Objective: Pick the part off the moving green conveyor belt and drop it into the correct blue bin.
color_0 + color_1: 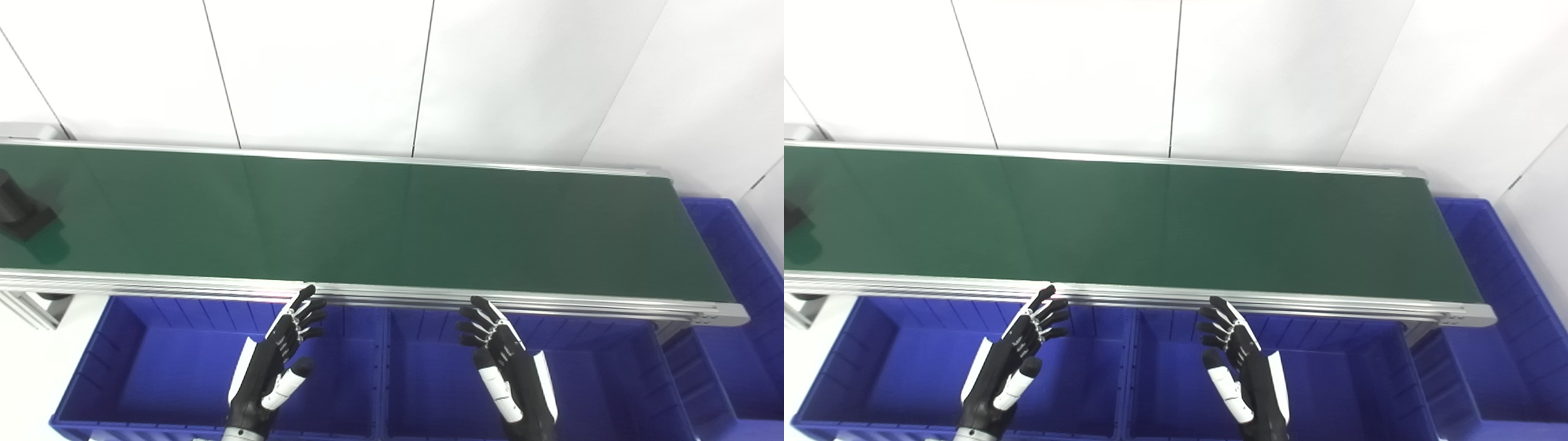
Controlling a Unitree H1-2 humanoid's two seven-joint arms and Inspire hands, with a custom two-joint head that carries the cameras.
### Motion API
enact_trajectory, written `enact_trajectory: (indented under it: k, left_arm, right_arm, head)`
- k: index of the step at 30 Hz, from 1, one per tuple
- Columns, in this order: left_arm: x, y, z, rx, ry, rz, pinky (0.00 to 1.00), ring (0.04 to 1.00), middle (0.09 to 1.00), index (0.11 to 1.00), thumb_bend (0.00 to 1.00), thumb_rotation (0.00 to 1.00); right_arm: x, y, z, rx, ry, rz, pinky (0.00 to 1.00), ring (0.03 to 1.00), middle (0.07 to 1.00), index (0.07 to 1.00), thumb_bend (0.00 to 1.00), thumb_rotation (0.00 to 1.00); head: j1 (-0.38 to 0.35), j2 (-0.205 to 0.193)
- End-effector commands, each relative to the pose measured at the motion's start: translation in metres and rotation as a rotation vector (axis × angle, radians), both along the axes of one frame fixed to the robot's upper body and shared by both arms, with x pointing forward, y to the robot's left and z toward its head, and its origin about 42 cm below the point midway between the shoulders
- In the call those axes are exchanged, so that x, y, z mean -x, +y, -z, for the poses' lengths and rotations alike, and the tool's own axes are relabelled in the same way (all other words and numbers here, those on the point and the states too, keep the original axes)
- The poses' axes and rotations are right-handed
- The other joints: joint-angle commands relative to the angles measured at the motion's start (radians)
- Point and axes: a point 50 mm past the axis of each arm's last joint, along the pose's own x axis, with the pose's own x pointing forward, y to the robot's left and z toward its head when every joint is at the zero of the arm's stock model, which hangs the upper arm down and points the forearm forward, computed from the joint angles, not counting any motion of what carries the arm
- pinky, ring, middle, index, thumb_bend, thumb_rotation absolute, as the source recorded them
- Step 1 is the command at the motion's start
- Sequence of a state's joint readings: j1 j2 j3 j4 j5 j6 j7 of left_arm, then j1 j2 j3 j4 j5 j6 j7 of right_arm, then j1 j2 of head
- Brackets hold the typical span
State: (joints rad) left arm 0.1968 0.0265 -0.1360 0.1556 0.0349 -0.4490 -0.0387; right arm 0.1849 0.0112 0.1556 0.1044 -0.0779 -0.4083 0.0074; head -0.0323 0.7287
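One dark part (18, 211) far left on belt (380, 220), well apart from left hand (275, 361)

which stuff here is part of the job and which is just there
Job: belt; dark part at its far left; blue bins; left hand and right hand, both open, empty.
Just there: white wall; belt frame.

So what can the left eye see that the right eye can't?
Only the left eye view shows most of the dark part at the belt's far left, and the metal leg beneath. The right eye view shows just a sliver of that part, but more wall on the right. Both show the green belt, blue bins, and the open left hand and right hand.
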Motion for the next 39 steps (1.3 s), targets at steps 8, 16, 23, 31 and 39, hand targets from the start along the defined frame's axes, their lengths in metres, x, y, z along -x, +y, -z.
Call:
enact_trajectory:
  k: [8,16,23,31,39]
  left_arm:
    - [-0.006,-0.009,-0.006,-0.017,-0.043,0.002,0.75,0.823,0.864,0.921,0.9,0.85]
    - [-0.005,-0.027,-0.004,-0.002,-0.037,0.011,0.75,0.831,0.874,0.924,0.88,0.84]
    - [-0.005,-0.043,0.0,0.023,-0.021,0.017,0.78,0.836,0.868,0.918,0.9,0.83]
    - [-0.006,-0.06,0.006,0.031,0.004,0.016,0.77,0.83,0.864,0.907,0.9,0.81]
    - [-0.01,-0.066,0.013,0.035,0.028,0.018,0.77,0.828,0.862,0.901,0.92,0.79]
  right_arm:
    - [-0.004,-0.004,-0.01,-0.02,-0.082,-0.001,0.7,0.762,0.81,0.868,0.57,0.77]
    - [-0.002,-0.02,-0.006,-0.02,-0.065,0.004,0.71,0.763,0.813,0.876,0.59,0.78]
    - [-0.003,-0.032,-0.003,-0.008,-0.056,0.019,0.69,0.756,0.802,0.86,0.62,0.8]
    - [-0.003,-0.045,0.003,-0.024,-0.03,0.013,0.69,0.761,0.809,0.871,0.63,0.8]
    - [-0.006,-0.047,0.008,-0.039,-0.013,0.01,0.7,0.764,0.812,0.876,0.64,0.82]
  head:
    - [0.08,-0.025]
    - [0.243,-0.082]
    - [0.317,-0.132]
    - [0.402,-0.215]
    - [0.412,-0.265]
